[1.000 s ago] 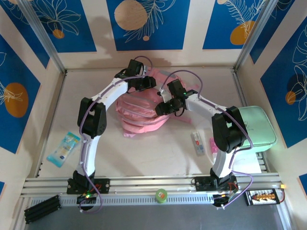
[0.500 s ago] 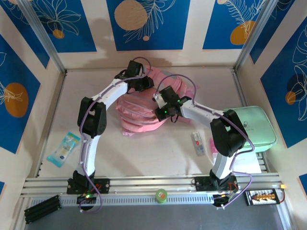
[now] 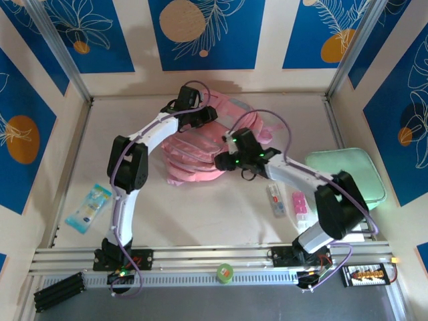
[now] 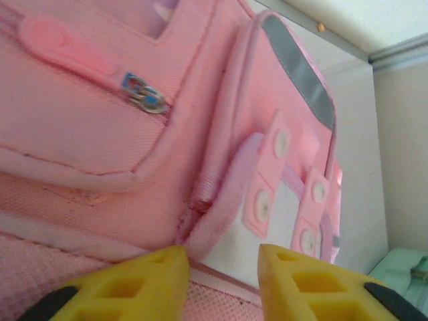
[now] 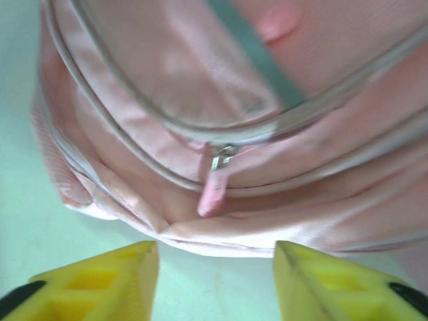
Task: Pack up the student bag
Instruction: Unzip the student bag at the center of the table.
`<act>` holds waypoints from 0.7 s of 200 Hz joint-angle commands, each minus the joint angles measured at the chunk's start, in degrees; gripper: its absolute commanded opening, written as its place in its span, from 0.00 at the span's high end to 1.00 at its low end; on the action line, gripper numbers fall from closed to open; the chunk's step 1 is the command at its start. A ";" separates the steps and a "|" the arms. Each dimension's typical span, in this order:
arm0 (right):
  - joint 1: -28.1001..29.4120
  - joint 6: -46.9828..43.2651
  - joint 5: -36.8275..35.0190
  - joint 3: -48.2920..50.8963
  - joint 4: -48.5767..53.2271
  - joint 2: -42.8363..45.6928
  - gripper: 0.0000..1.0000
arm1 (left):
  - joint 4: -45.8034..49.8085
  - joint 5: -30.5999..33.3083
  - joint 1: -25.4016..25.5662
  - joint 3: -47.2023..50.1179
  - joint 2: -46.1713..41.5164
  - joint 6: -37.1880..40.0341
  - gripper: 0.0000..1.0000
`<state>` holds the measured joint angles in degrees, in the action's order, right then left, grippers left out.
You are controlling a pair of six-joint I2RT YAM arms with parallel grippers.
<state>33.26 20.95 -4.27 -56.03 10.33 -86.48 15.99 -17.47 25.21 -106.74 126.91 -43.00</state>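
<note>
Lying slumped toward the back middle of the pale bench (image 3: 174, 221), the large soft pink fabric backpack (image 3: 194, 164) has its zipped pockets and straps bunched between the two arms. The left tool (image 3: 204, 115) sits at the bag's far upper edge. Its wrist view shows the yellow fingers (image 4: 134, 284) parted over the pink cloth (image 4: 100, 147), released, with nothing clamped between them. Just beyond them are a white-faced strap tab with round studs (image 4: 267, 200) and a small metal zip slider (image 4: 144, 93). The right tool (image 3: 223, 162) is at the bag's near right side. Its yellow fingers (image 5: 100, 281) are spread wide and released above bare bench, close to a pink zip pull (image 5: 212, 190) hanging from a curved zip seam on the bag (image 5: 281, 221). Farther right, a flat mint-green rectangular case (image 3: 354, 170) lies at the bench edge, with a small white oblong item (image 3: 275, 199) and a small pink item (image 3: 299, 202) between it and the bag. Well apart at the left lies a blue-and-yellow flat packet (image 3: 89, 207). A green tape roll (image 3: 225, 272) sits on the near rail.
</note>
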 commanded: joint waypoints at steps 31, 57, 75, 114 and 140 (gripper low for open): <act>-9.33 21.66 13.82 0.49 -2.66 0.52 0.43 | 3.02 3.14 -0.03 10.62 -12.37 6.17 0.48; -10.74 26.53 17.62 -4.84 0.01 -4.97 0.43 | 2.90 5.86 0.91 21.15 -20.52 8.73 0.47; -10.52 27.78 19.45 -9.26 1.58 -8.96 0.47 | 5.48 10.16 2.66 26.47 -26.09 10.84 0.45; -10.27 28.34 15.60 -16.10 6.82 -14.97 0.55 | 7.95 18.29 8.59 34.76 -34.43 11.00 0.45; -10.48 28.78 13.06 -17.98 8.48 -16.88 0.55 | 7.39 22.05 14.11 36.01 -34.73 10.14 0.45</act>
<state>22.81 48.25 10.70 -71.85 14.44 -101.89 22.13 -1.54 35.16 -72.03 92.64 -33.47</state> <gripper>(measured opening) 0.448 0.552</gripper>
